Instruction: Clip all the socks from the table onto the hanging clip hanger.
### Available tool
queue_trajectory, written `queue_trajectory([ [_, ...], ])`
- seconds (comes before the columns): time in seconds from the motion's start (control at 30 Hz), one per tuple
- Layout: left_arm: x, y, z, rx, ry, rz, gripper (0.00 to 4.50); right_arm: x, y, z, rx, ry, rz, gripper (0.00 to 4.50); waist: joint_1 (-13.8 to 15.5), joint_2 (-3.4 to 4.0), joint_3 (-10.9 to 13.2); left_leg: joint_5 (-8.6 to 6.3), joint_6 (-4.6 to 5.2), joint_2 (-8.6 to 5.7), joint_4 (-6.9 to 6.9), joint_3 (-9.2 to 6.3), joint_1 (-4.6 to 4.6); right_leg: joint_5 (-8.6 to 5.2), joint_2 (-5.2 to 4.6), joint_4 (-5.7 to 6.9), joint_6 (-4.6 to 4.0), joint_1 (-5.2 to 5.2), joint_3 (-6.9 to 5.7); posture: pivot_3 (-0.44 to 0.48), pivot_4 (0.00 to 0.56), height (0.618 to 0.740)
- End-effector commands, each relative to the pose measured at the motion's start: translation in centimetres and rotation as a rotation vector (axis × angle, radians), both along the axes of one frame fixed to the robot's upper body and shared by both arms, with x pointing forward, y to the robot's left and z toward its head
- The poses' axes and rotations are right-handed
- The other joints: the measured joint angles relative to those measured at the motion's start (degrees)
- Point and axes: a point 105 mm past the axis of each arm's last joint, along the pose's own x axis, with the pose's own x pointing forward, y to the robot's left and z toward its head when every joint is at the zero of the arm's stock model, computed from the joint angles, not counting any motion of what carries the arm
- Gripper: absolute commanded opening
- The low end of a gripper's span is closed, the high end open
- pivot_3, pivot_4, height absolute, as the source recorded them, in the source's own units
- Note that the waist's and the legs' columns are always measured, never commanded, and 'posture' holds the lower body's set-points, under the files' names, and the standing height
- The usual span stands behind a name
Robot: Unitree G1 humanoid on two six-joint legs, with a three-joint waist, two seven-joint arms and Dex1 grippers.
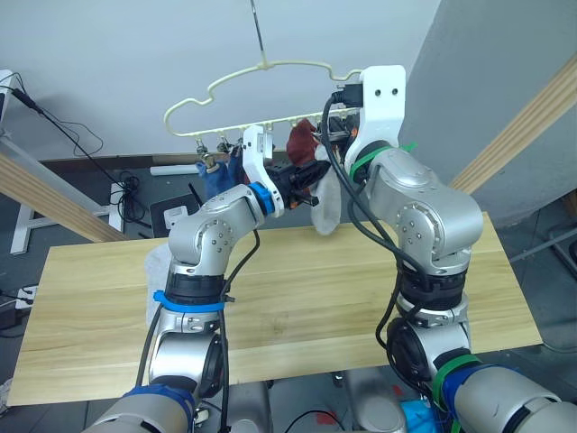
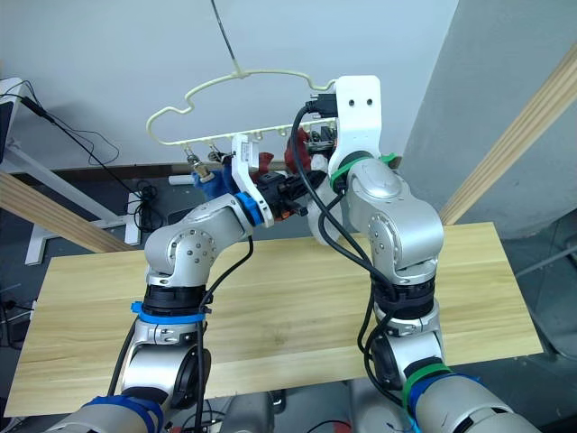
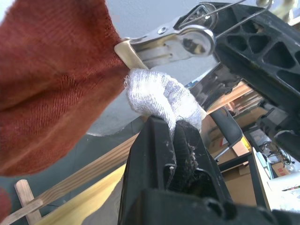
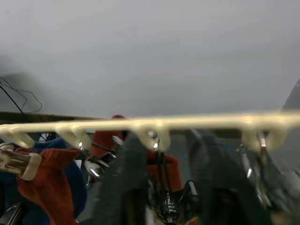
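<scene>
Light grey ankle sock (image 3: 161,101) pinched in your left pincer (image 3: 174,136), bunched tip touching metal clip (image 3: 164,44) on pale yellow wire hanger (image 1: 270,68), beside clipped rust red sock (image 3: 56,79). Right pincer (image 4: 164,187) straddles that clip; grip cannot tell.

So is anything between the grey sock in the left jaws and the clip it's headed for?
Nothing visible. The left gripper holds the grey sock with its bunched edge right against the metal clip; the rust red sock hangs beside it.
</scene>
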Motion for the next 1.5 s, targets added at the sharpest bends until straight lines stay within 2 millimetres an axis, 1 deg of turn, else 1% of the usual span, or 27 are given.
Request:
queue_trajectory([
  [0.03,-0.5,-0.4,1.9,-0.036,-0.056,-0.028,0.00,-0.7,0.1,1.6,0.016,-0.066,0.009,2.77,0.00,0.00,0.00,0.00,0.00,0.00,0.00,0.00,0.00,0.00,0.00,0.00,0.00,0.00,0.00,-0.219,0.356,0.740],
  [0.23,-0.7,-0.4,1.9,-0.033,-0.054,-0.030,0.00,-0.8,0.1,1.6,0.011,-0.066,0.012,2.77,-0.01,0.00,0.00,0.00,0.00,-0.01,0.00,0.01,0.00,0.00,0.00,-0.01,0.00,0.00,0.00,-0.220,0.358,0.740],
  [0.3,-1.1,-0.5,1.9,-0.042,-0.045,-0.055,0.57,-0.9,0.1,1.5,0.003,-0.064,0.021,2.80,-0.01,0.00,0.00,0.00,0.00,-0.01,0.00,0.00,0.00,0.00,0.00,-0.01,0.00,0.00,0.00,-0.220,0.359,0.740],
  [0.37,-1.5,-0.4,1.6,-0.007,-0.053,-0.065,0.99,-1.1,-0.2,1.3,-0.005,-0.060,0.037,2.80,-0.01,0.00,0.00,0.00,0.00,-0.01,0.00,0.00,0.00,0.00,0.00,-0.01,0.00,0.00,0.00,-0.218,0.359,0.740],
  [0.4,-1.6,-0.3,1.3,0.026,-0.065,-0.056,1.36,-1.3,-0.4,1.1,-0.006,-0.056,0.047,2.80,-0.01,0.00,0.00,0.00,0.00,-0.01,-0.01,0.00,0.00,0.00,0.00,-0.01,0.00,0.00,0.00,-0.218,0.358,0.740],
  [0.5,-2.3,0.1,0.7,0.080,-0.083,-0.059,2.23,-1.8,-1.1,0.5,-0.001,-0.036,0.076,2.80,-0.04,0.00,0.00,0.00,0.00,0.00,-0.03,0.00,0.00,0.00,0.02,-0.03,0.00,0.00,0.00,-0.218,0.354,0.740],
  [0.67,-3.4,0.8,-0.1,0.162,-0.124,-0.063,3.69,-3.2,-1.7,-0.9,-0.017,-0.001,0.155,2.80,-0.02,0.00,0.00,0.00,0.00,0.03,-0.03,-0.02,0.00,0.00,0.01,-0.02,0.00,0.00,0.02,-0.222,0.350,0.740],
  [0.7,-3.7,1.4,-0.6,0.187,-0.128,-0.048,3.98,-4.0,-2.0,-1.7,-0.034,0.015,0.192,2.80,-0.01,0.00,0.00,0.00,0.00,0.04,-0.02,-0.03,0.00,0.00,0.01,-0.02,0.00,0.00,0.02,-0.226,0.340,0.740],
  [0.73,-4.0,1.9,-0.9,0.206,-0.131,-0.038,3.98,-4.7,-2.3,-2.4,-0.048,0.026,0.220,2.80,-0.02,0.00,-0.01,0.00,0.00,0.03,-0.03,-0.02,0.00,0.00,0.01,-0.02,0.00,0.00,0.02,-0.226,0.340,0.740],
  [0.8,-4.5,3.4,-1.9,0.238,-0.131,0.017,3.98,-6.4,-2.8,-3.9,-0.102,0.038,0.284,2.80,-0.03,0.00,-0.01,0.00,0.00,0.04,-0.05,-0.06,0.01,-0.01,0.01,-0.04,0.01,0.03,0.00,-0.232,0.330,0.740],
  [0.9,-5.6,5.4,-3.0,0.248,-0.131,0.070,3.98,-8.1,-3.6,-6.2,-0.130,0.076,0.337,2.80,-0.09,-0.01,-0.02,0.00,0.00,0.08,-0.10,-0.05,0.01,-0.02,0.01,-0.10,0.03,0.02,0.03,-0.233,0.322,0.740],
  [0.93,-5.9,5.9,-3.2,0.250,-0.139,0.085,3.98,-8.6,-3.7,-6.8,-0.139,0.081,0.351,2.80,-0.10,-0.01,-0.02,0.00,0.00,0.08,-0.10,-0.06,0.01,-0.02,0.00,-0.09,0.03,-0.01,0.07,-0.234,0.311,0.740],
  [0.97,-6.2,6.5,-3.5,0.258,-0.143,0.110,3.98,-9.1,-4.0,-7.5,-0.147,0.095,0.355,2.80,-0.07,-0.02,-0.02,0.00,0.00,0.08,-0.09,-0.04,0.01,-0.02,0.01,-0.07,0.03,-0.01,0.07,-0.234,0.311,0.740],
  [1.07,-6.8,7.9,-4.2,0.266,-0.140,0.167,3.98,-9.9,-4.7,-8.7,-0.174,0.111,0.363,2.80,-0.03,-0.04,-0.04,0.01,0.00,0.01,-0.02,-0.04,0.03,-0.01,0.01,-0.02,0.03,0.03,0.03,-0.234,0.311,0.740],
  [1.1,-7.2,8.6,-4.4,0.265,-0.154,0.194,3.98,-10.1,-5.1,-9.3,-0.184,0.113,0.354,2.80,-0.03,-0.06,-0.06,0.04,0.01,-0.01,-0.01,-0.03,0.05,-0.02,0.02,-0.02,0.04,0.06,0.04,-0.230,0.293,0.740],
  [1.13,-7.7,9.9,-4.6,0.252,-0.192,0.262,3.98,-10.2,-5.8,-10.3,-0.190,0.128,0.328,2.80,-0.03,-0.07,-0.21,0.05,0.00,-0.02,0.01,-0.03,0.08,-0.02,0.02,-0.03,0.04,0.10,0.04,-0.225,0.279,0.740],
  [1.17,-8.2,10.8,-4.7,0.247,-0.221,0.310,3.98,-10.3,-6.3,-11.0,-0.194,0.137,0.310,2.80,-0.13,-0.08,-0.67,0.07,0.00,-0.05,0.01,0.00,0.09,-0.03,0.03,-0.05,0.05,0.10,0.06,-0.225,0.279,0.740],
  [1.2,-8.9,12.1,-5.3,0.253,-0.233,0.378,3.98,-10.5,-7.0,-12.2,-0.198,0.148,0.283,2.80,-0.12,-0.09,-0.94,0.06,-0.01,-0.02,-0.07,0.08,0.13,-0.02,0.04,-0.08,0.05,0.10,0.08,-0.215,0.265,0.740],
  [1.23,-9.3,12.8,-5.7,0.259,-0.238,0.419,3.98,-10.7,-7.4,-12.9,-0.202,0.153,0.267,2.80,-0.10,-0.08,-1.13,0.06,-0.01,0.00,-0.08,0.06,0.16,-0.02,0.04,-0.05,0.04,0.12,0.06,-0.206,0.255,0.740],
  [1.3,-10.1,13.9,-7.2,0.265,-0.191,0.465,3.98,-11.3,-7.8,-14.1,-0.211,0.151,0.256,2.80,0.11,-0.09,-1.52,0.06,-0.02,-0.01,-0.12,0.06,0.14,-0.02,0.04,-0.07,0.03,0.07,0.06,-0.199,0.246,0.740],
  [1.37,-10.9,14.8,-8.7,0.279,-0.168,0.506,3.98,-11.9,-8.1,-15.4,-0.189,0.162,0.246,2.80,0.20,-0.11,-2.28,0.07,-0.02,-0.04,-0.10,0.05,0.14,-0.02,0.04,-0.07,0.03,0.11,0.05,-0.187,0.231,0.740],
  [1.43,-12.2,15.5,-10.2,0.281,-0.159,0.546,3.98,-12.8,-8.7,-17.1,-0.189,0.182,0.235,2.80,0.20,-0.16,-3.27,0.06,-0.02,-0.04,-0.09,0.08,0.18,-0.03,0.02,-0.10,0.04,0.18,0.08,-0.178,0.222,0.740],
  [1.5,-13.0,15.9,-11.2,0.298,-0.148,0.584,3.98,-13.2,-9.1,-18.0,-0.198,0.174,0.227,2.80,0.17,-0.27,-3.81,0.06,-0.01,-0.04,-0.08,0.11,0.40,-0.18,0.04,-0.38,0.30,0.49,0.07,-0.168,0.209,0.740],
])
